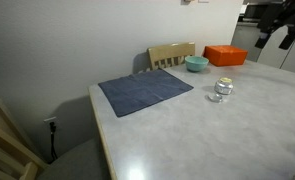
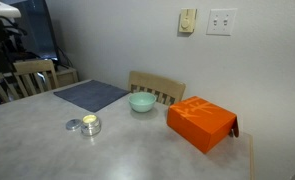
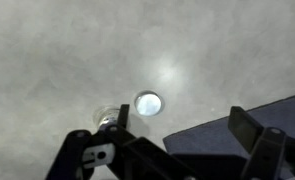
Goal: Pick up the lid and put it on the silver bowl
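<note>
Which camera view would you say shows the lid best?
The wrist view: it looks down on the lid, a whole bright disc. In both exterior views it is only a tiny flat shape by the silver bowl.

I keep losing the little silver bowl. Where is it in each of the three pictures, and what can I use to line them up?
Exterior view: the silver bowl sits right of centre, to the right of the blue mat.
Exterior view: lower left, nearer the camera than the mat.
Wrist view: low, left of centre, beside the lid.
Shared landmark: the blue mat, also at the wrist view's lower right.
</note>
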